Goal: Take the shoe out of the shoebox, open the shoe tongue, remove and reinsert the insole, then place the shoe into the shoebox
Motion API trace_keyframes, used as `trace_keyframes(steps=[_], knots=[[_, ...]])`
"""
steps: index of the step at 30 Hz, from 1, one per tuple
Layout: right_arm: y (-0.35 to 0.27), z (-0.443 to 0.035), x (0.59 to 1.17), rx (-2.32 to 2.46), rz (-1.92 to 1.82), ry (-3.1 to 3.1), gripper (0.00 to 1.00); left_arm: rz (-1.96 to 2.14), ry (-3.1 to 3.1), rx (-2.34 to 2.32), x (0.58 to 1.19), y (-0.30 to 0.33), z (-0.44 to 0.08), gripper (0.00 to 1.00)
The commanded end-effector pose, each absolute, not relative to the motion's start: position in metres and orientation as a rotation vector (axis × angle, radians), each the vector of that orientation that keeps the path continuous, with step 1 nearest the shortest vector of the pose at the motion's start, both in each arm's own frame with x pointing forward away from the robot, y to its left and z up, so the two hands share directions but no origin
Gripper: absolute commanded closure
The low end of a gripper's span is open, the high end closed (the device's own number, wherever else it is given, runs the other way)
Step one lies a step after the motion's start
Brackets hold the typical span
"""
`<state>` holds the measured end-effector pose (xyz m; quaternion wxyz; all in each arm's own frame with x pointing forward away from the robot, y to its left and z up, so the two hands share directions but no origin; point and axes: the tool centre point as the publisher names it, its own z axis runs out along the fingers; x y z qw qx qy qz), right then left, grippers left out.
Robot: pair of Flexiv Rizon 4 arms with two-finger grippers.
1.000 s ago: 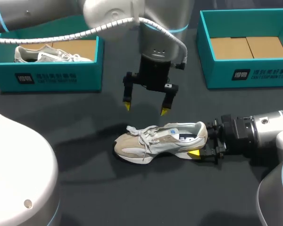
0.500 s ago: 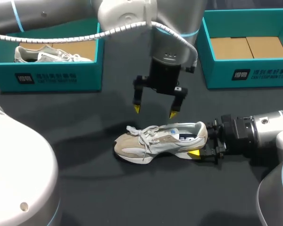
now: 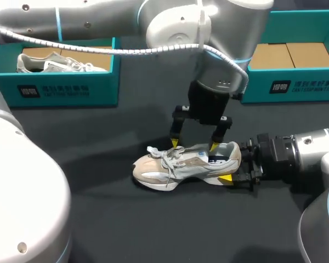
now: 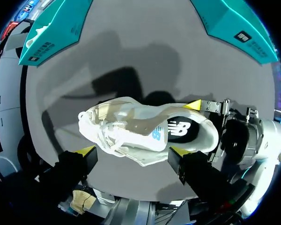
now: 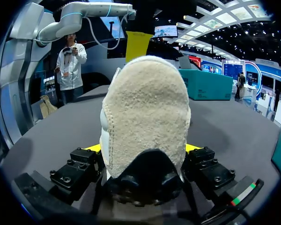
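Observation:
A beige and white shoe (image 3: pixel 175 167) lies on its sole on the dark table, toe to the left. My right gripper (image 3: pixel 233 163) is shut on its heel, one finger on each side; in the right wrist view the heel (image 5: pixel 145 117) fills the space between the right gripper's (image 5: pixel 143 147) fingers. My left gripper (image 3: pixel 194 144) hangs open just above the shoe's laces and collar, its yellow tips close over the upper. In the left wrist view the shoe (image 4: pixel 140 129) lies under and ahead of the left gripper (image 4: pixel 131 151), whose fingers stand wide apart.
A teal shoebox (image 3: pixel 60 90) at the back left holds another light shoe (image 3: pixel 55 63). A second teal shoebox (image 3: pixel 296 85) at the back right shows only its cardboard floor. The left arm spans the table's back from the left.
My left gripper has moved right and down, from above the table behind the shoe to just over its laces. The right gripper and the shoe have kept still.

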<state>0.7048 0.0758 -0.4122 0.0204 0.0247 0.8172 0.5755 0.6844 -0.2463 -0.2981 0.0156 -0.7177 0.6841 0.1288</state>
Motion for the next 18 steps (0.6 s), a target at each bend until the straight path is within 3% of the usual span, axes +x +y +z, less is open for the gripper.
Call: trace_keyframes(steps=[1,18], knots=[[0.074,-0.412,0.704,0.079,1.779,2.538,1.00,0.449,2.075,-2.229,0.684,-0.262,-0.308,0.00],[0.074,-0.412,0.704,0.079,1.779,2.538,1.00,0.551,1.986,-2.236,0.684,-0.266,-0.342,0.00]])
